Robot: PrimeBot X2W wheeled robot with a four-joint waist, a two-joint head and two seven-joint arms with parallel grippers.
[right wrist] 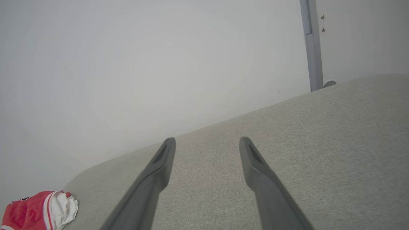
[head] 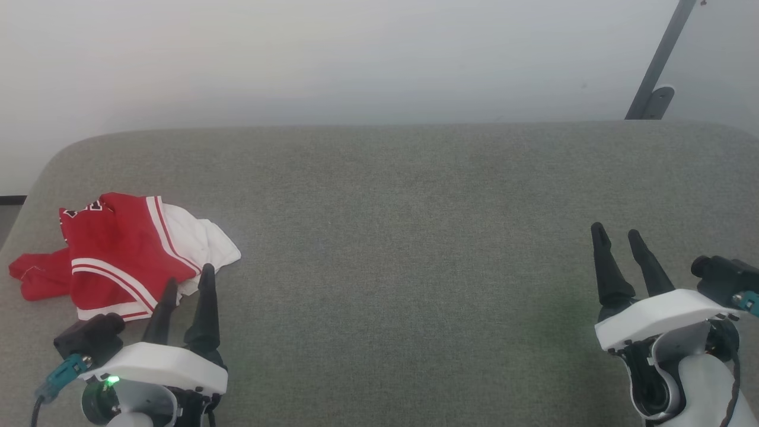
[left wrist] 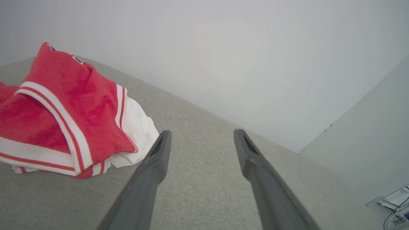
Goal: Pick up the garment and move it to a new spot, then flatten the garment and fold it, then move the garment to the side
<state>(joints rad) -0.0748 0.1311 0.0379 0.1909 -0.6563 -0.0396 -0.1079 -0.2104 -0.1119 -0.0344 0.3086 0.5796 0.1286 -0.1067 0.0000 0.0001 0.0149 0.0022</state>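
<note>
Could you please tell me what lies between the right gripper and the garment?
Nothing: in the head view, just bare grey cushion stretches from the right gripper to the garment.

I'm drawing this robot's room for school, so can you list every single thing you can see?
garment: one, red with white sleeve and striped trim, crumpled at the padded surface's left side.
padded surface: one, grey fabric, spread before the robot.
wall: one, white, behind the padded surface.
pole: one, grey, slanted, far right.
cables: count unclear, past the padded surface's edge.
left gripper: one, dark fingers, open, beside the garment.
right gripper: one, dark fingers, open, over bare fabric at the right.
</note>
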